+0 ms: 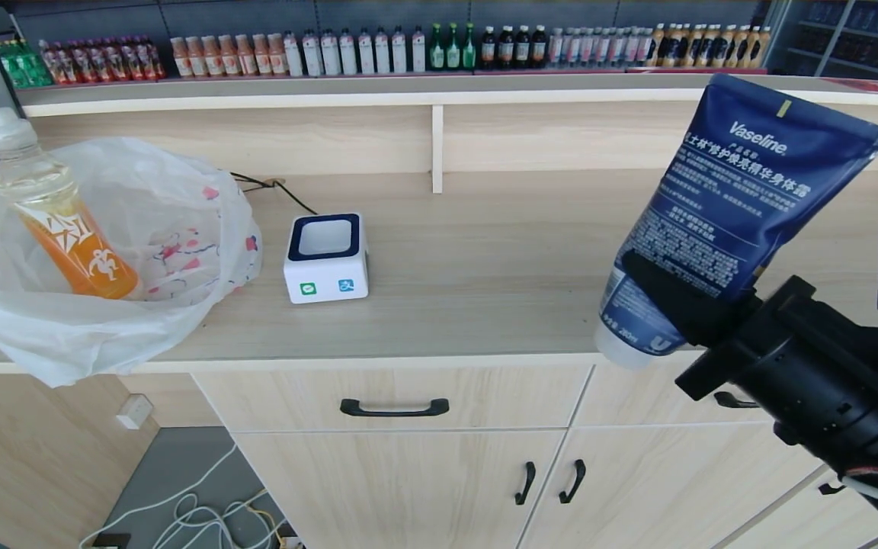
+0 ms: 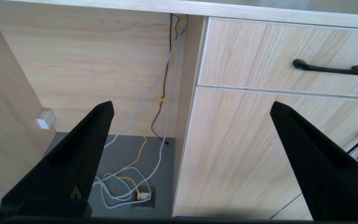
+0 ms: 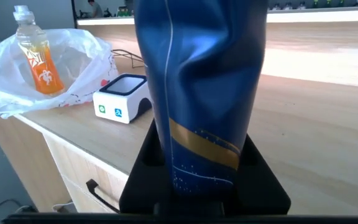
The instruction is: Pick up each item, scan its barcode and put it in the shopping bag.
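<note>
Pale wood counter [image 1: 485,252] fills my centre; drawer cabinet [image 1: 408,473] below; bottle shelf [image 1: 378,53] top; grey floor [image 1: 168,469], cables [image 1: 197,521] lower left.

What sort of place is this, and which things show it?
Probably a shop checkout counter: rows of bottled drinks on the shelf behind, a barcode scanner on the counter, and a shopping bag beside it.

navy tube [image 1: 744,198], orange bottle [image 1: 65,229], wht scanner [image 1: 326,267]

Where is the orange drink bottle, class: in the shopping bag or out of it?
In. The orange drink bottle leans tilted inside the open shopping bag, with the plastic rising around its base.
</note>
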Motion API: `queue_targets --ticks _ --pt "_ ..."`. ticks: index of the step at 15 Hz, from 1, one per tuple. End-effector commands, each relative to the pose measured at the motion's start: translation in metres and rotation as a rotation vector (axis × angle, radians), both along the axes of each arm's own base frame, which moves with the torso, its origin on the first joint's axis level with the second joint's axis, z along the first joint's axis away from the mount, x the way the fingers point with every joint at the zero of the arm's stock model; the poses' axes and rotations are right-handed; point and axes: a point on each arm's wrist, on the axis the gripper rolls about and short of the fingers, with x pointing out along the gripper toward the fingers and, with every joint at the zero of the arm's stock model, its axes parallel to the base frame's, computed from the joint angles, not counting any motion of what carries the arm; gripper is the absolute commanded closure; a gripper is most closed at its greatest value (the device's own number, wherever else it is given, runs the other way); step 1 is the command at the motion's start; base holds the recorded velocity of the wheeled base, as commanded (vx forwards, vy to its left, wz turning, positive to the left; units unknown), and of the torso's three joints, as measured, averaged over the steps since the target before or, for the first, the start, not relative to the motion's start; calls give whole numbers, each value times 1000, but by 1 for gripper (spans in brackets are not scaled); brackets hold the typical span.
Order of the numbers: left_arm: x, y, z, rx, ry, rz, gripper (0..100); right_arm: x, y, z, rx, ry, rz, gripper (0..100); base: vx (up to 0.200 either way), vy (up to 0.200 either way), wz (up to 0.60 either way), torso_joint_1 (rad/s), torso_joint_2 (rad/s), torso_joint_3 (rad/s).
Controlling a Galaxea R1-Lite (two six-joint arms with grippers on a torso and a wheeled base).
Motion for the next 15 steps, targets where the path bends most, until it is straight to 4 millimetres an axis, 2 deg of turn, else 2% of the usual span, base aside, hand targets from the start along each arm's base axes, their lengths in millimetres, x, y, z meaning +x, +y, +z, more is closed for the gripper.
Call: queue_targets --ticks 1,6,9,13,15 --pt "0 0 0 0 0 0 0 -12 -5 5 22 -19 21 100 0 0 0 0 0 0" --pt "0 0 0 0 0 0 0 -16 -3 12 103 24 243 100 0 0 0 0 0 0" --pt "0 0 0 0 0 0 0 -24 0 15 175 122 513 100 0 0 0 0 0 0" --pt "0 0 0 0 0 0 0 -31 10 21 273 222 647 100 0 0 0 0 0 0" --pt "0 0 0 0 0 0 0 -27 13 35 354 242 696 100 0 0 0 0 0 0"
